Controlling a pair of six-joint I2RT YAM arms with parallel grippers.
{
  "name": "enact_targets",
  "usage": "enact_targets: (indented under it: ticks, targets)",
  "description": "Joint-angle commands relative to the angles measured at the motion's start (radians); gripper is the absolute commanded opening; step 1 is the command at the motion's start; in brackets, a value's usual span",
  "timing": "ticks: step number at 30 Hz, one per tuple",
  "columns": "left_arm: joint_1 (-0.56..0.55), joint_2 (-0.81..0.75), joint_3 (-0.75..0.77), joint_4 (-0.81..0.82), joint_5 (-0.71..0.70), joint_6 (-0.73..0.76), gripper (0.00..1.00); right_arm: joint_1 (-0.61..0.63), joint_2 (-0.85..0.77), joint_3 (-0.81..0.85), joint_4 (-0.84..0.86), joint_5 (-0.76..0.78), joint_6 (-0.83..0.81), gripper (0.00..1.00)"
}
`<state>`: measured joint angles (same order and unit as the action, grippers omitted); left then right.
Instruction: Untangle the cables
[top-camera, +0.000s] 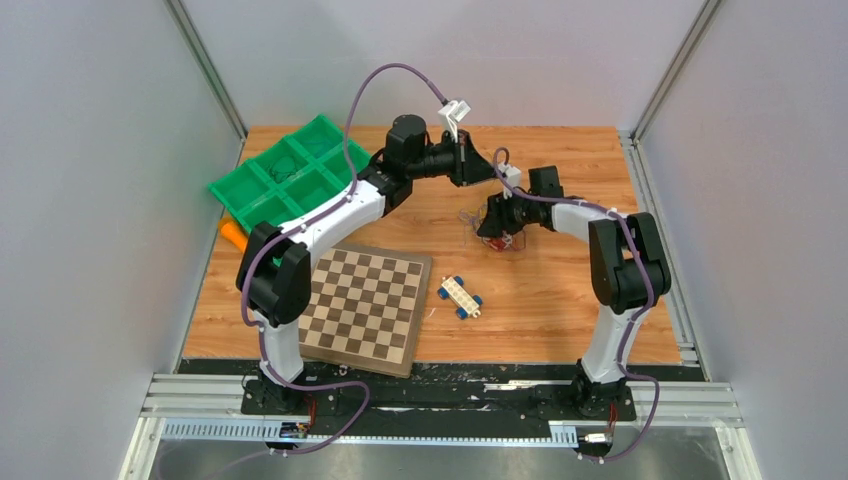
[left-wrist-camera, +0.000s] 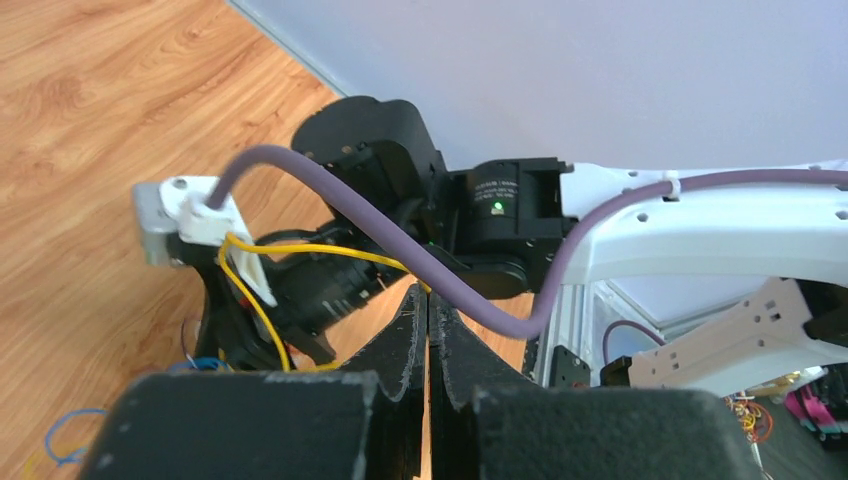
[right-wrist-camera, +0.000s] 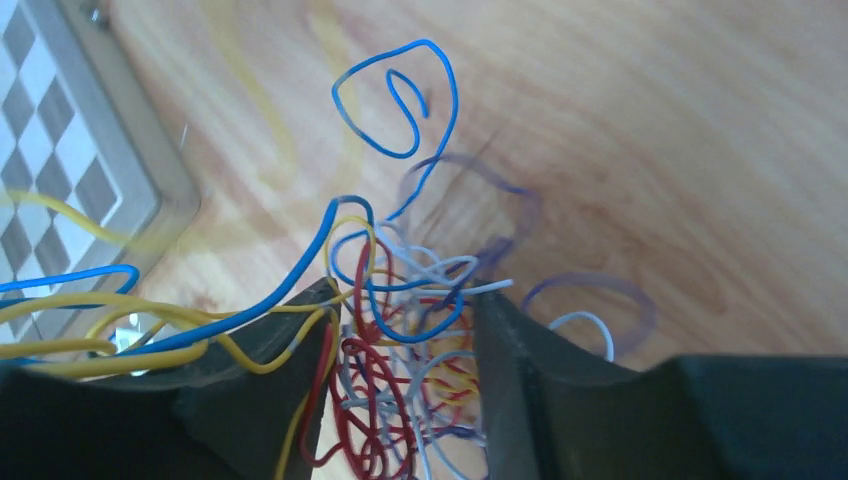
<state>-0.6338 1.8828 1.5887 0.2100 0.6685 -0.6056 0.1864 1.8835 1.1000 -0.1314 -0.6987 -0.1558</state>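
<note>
The cables (right-wrist-camera: 400, 340) sit as a small knotted clump on the wooden counter (top-camera: 560, 290), right of centre and just past the far right corner of the chessboard (top-camera: 365, 305). The right tool (right-wrist-camera: 407, 292) straddles the clump. Its jaws stand part-way apart with the knot filling the gap, and I judge it to be merely around the bundle rather than clamped on it. The left tool (left-wrist-camera: 428, 310) hangs raised, a little far and left of the clump, with its jaws pressed together. A yellow strand (left-wrist-camera: 320, 250) runs into the slit between the tips, so the tool appears to pinch that one wire.

The step in hand looks like drawing a single strand out with the right jaws around the knot. To do it well, the pull should go slowly and straight away from the clump, along the line the strand takes — a sideways tug would only cinch the red and blue loops tighter. The right tool should grip lightly enough for the strand to slip through. If the whole clump lifts, it is better to ease off and pick a looser end.

The wires are hair-thin, springy and smooth-coated — red coils packed low between the jaws, blue curling in open loops beyond the tips, pale and purple strands lying in slack rings on the grained wood.
</note>
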Motion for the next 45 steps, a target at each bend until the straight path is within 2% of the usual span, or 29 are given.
enact_targets:
  ticks: [1, 6, 14, 20, 23, 26, 29, 34, 39, 45]
  targets:
    - [0.031, -0.098, 0.075, 0.060, 0.053, -0.027, 0.00, 0.006, 0.066, 0.121, -0.111, 0.106, 0.078, 0.45]
    - [0.091, -0.154, 0.196, 0.010, 0.088, -0.021, 0.00, -0.006, 0.054, 0.099, -0.165, 0.129, 0.077, 0.42]
    - [0.221, -0.146, 0.529, -0.274, 0.142, 0.064, 0.00, -0.039, 0.053, 0.090, -0.241, 0.142, 0.056, 0.41]
    - [0.358, -0.179, 0.640, -0.450, 0.175, 0.154, 0.00, -0.049, 0.046, 0.080, -0.271, 0.155, 0.040, 0.41]
    - [0.462, -0.242, 0.615, -0.532, 0.185, 0.191, 0.00, -0.050, 0.036, 0.078, -0.284, 0.156, 0.025, 0.41]
    - [0.597, -0.308, 0.514, -0.591, 0.195, 0.240, 0.00, -0.048, 0.022, 0.081, -0.291, 0.153, 0.013, 0.42]
    - [0.731, -0.372, 0.406, -0.674, 0.276, 0.299, 0.00, -0.048, 0.012, 0.084, -0.301, 0.153, -0.004, 0.42]
    - [0.944, -0.401, 0.315, -0.910, 0.341, 0.515, 0.00, -0.049, 0.005, 0.089, -0.320, 0.164, -0.039, 0.43]
    - [1.075, -0.377, 0.233, -0.999, 0.349, 0.681, 0.00, -0.048, 0.019, 0.099, -0.345, 0.154, -0.052, 0.43]
    - [1.180, -0.274, 0.226, -0.973, 0.393, 0.716, 0.00, -0.049, 0.034, 0.122, -0.373, 0.160, -0.058, 0.43]
